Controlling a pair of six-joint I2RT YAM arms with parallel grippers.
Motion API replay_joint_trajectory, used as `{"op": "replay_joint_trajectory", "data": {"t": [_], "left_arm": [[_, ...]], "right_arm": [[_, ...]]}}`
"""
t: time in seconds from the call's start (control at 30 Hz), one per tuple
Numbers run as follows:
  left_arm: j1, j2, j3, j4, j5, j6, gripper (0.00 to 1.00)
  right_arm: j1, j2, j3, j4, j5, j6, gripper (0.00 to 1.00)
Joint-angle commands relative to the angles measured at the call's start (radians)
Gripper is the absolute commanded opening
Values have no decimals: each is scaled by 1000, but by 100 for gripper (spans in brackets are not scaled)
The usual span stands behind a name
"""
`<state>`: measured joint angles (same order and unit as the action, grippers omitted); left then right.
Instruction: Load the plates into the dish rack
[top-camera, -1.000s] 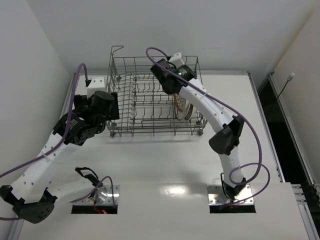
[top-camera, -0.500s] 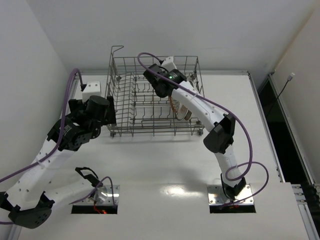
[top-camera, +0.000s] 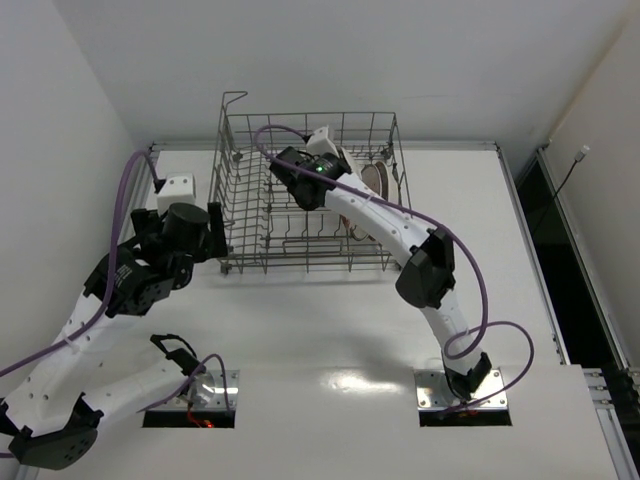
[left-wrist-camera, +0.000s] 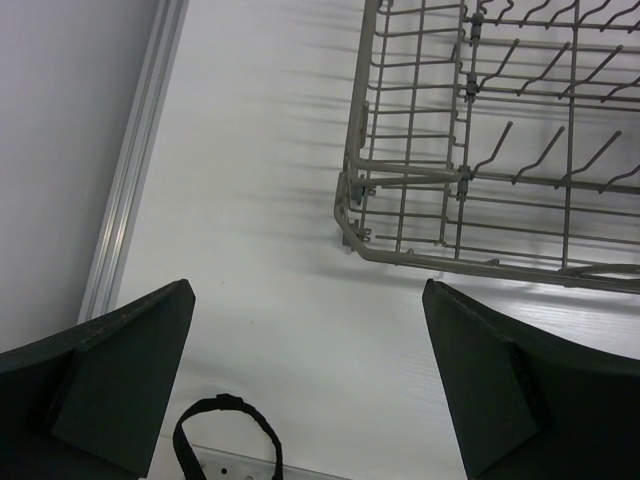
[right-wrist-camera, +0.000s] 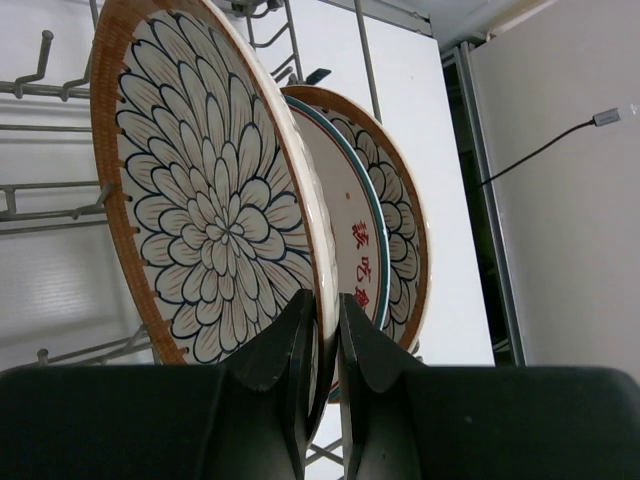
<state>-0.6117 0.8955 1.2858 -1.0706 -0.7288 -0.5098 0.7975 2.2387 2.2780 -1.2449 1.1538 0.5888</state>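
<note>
R gripper (right-wrist-camera: 322, 318) pinches petal plate (right-wrist-camera: 215, 215) rim, L gripper (left-wrist-camera: 307, 300) open & empty; release off-tine = clack into neighbour plate (right-wrist-camera: 388, 250), rack (top-camera: 290, 215) right end.

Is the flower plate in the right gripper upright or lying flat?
Upright, on edge. The flower plate stands beside a second plate among the dish rack wires, its rim pinched by the right gripper.
</note>
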Motion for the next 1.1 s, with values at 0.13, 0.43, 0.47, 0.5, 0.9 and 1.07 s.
{"op": "replay_joint_trajectory", "data": {"t": [0.13,0.43,0.47,0.5,0.9,1.07], "left_arm": [[7,-43,-2,-15,26,-16,100],[7,-43,7,-15,57,-26,100],[7,-43,7,-15,66,-26,100],[7,-43,16,-15,66,-26,100],[7,-52,17,-34,75,-35,100],[7,-52,17,-34,94,-45,100]], "right_arm": [[32,45,20,-106,-17,-41,9],[62,45,-77,-85,-98,-10,10],[62,45,-87,-85,-112,-1,12],[72,45,-87,-85,-124,-1,12],[58,-5,-106,-35,-245,-1,56],[17,-91,-152,50,-359,-1,73]]}}
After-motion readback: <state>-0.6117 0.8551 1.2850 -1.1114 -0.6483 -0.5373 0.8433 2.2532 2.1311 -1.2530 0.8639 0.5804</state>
